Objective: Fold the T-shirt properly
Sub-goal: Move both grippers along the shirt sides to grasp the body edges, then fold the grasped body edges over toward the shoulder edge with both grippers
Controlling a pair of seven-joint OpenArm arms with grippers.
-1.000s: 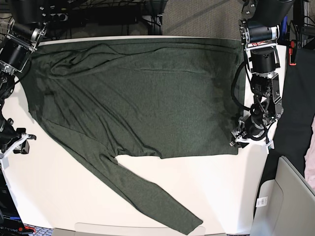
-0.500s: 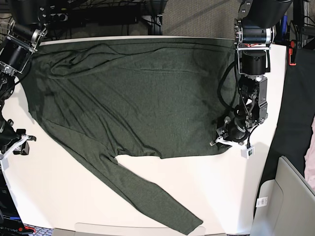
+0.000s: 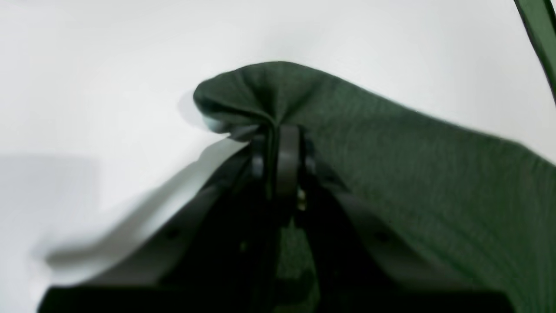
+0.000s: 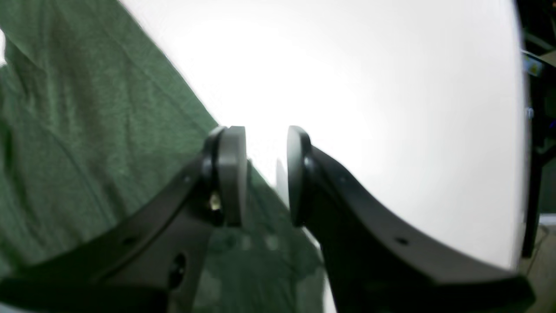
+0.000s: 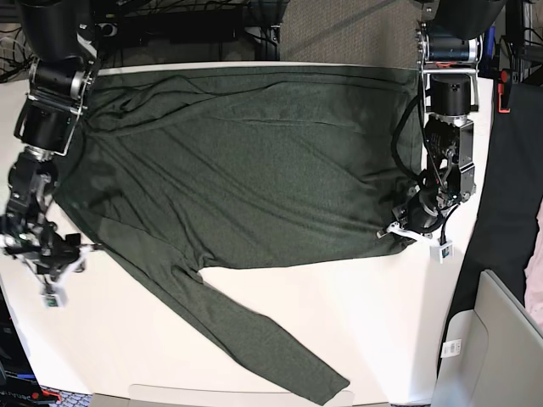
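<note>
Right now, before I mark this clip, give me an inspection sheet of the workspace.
Surface: white table, bare where not covered.
Job's things: green shirt spread flat, one long sleeve trailing toward the near edge.
Clutter: nothing seen on the table.
Grippers: left gripper shut on a pinched shirt corner; right gripper open over the shirt's edge, holding nothing.
Cables: black cable looped beside the left arm.
Surroundings: grey bin beside the table; dark frame behind it.
</note>
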